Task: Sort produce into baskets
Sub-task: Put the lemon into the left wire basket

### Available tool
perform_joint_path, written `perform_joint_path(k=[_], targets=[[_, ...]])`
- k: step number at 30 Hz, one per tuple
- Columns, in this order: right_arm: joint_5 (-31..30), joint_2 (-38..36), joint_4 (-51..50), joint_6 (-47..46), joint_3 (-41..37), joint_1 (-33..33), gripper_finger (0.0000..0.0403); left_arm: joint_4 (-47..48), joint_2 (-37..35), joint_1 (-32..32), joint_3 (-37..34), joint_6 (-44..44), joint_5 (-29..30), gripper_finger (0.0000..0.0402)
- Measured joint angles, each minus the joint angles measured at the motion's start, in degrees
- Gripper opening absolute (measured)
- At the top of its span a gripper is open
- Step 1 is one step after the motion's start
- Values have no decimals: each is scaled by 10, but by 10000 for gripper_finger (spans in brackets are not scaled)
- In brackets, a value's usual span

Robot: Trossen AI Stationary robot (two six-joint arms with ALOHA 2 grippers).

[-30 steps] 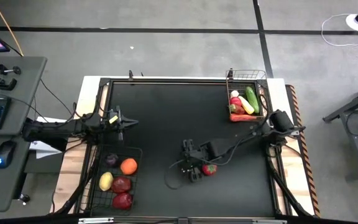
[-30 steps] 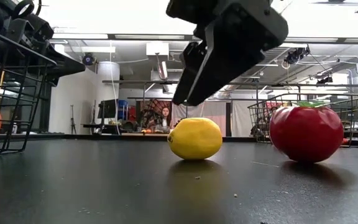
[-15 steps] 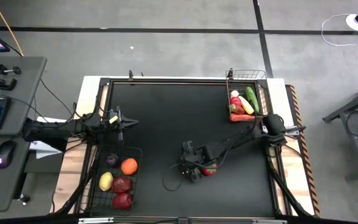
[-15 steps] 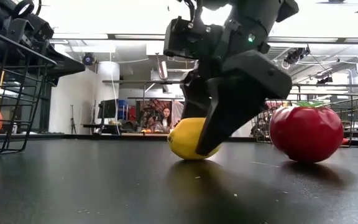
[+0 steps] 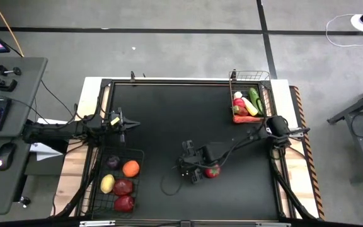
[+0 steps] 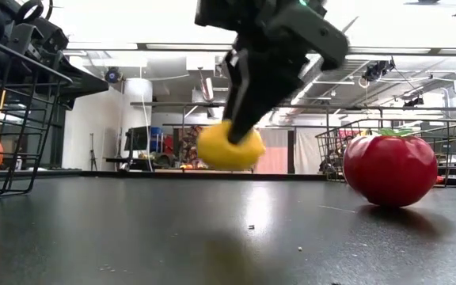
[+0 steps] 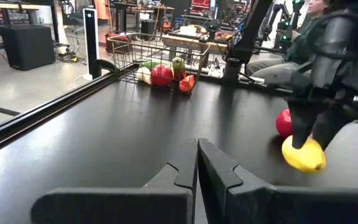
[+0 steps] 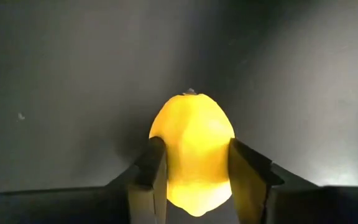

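Lemon hangs clear of the table, clamped across its middle between the fingers of the right gripper, just beside the red tomato. Judged light and rigid, with a smooth skin that could slip; the hold across its broadest part looks sound. Left gripper waits with fingers together at the table's left edge, above the dark basket of fruit. The lighter basket holds the vegetables.
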State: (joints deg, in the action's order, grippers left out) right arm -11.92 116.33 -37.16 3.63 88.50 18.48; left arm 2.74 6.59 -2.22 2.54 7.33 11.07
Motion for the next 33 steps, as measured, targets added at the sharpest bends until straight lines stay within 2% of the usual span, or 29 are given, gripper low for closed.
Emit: perform_joint_path(k=[5,8,12,15,19,25,33], targets=[[-2,0,-40,19,60,-13,113,0,0,0,0,0,0,0],[-50,0,-105,43,129,-21,127,0,0,0,0,0,0,0],[-138,-1,-249,56,209,-43,127,0,0,0,0,0,0,0],[-149,-17,-360,20,220,-80,126,0,0,0,0,0,0,0],[-145,-74,-425,-37,170,-131,126,0,0,0,0,0,0,0],[-141,-194,-356,-107,49,-173,126,0,0,0,0,0,0,0],[-145,-320,-351,-252,-114,-182,126,0,0,0,0,0,0,0]])
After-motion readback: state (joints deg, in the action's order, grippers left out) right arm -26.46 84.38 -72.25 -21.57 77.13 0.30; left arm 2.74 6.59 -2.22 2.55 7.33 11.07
